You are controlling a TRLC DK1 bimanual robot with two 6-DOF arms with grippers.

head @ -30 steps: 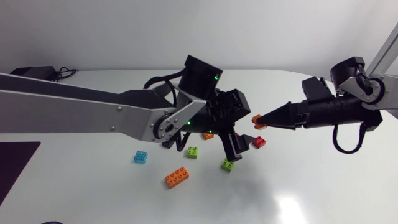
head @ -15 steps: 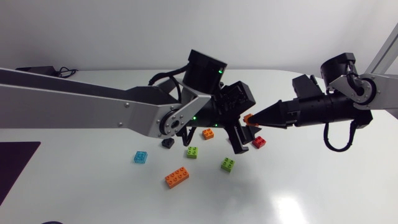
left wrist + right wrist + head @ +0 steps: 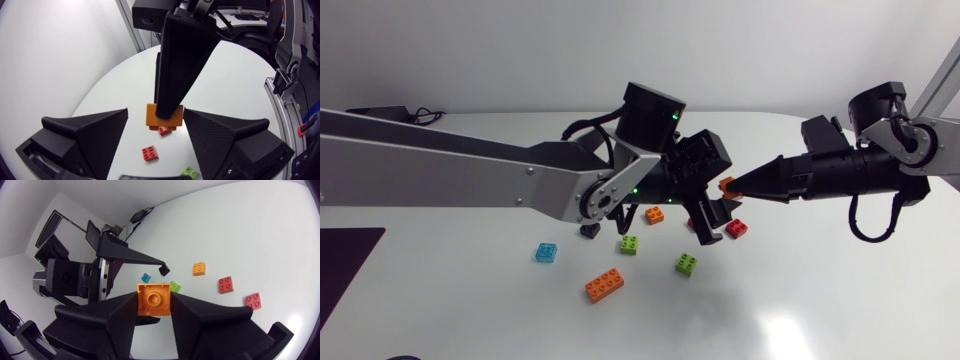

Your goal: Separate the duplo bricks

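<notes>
my right hand point(image 3: 740, 186) was shut tight on the small orange brick point(image 3: 153, 299). it pinched the brick at its very tips, up in the air over the desk point(image 3: 840, 300). my left hand point(image 3: 155, 112) was open. it had one finger point(image 3: 85, 135) on each side of that brick and did not touch it. i could not tell if the brick was one piece or two stuck together.

i think the step was to grab it with my left hand too and pull. to do that well, i should set the left fingers flat on two sides, close slowly, then pull straight. a crooked pull could make the brick pop out. my two hands were very close, so only small moves were safe.

down below, near my hands, lay a red brick point(image 3: 736, 228) and a little orange brick point(image 3: 655, 215). further off were a green brick point(image 3: 629, 244), a second green brick point(image 3: 686, 264), a blue brick point(image 3: 547, 252) and a long orange brick point(image 3: 605, 285), all lying apart.

the widest stretch of white desk top was in front of my right arm point(image 3: 880, 170), a good spot to set a piece down. the far rim of the desk was well behind both hands.
</notes>
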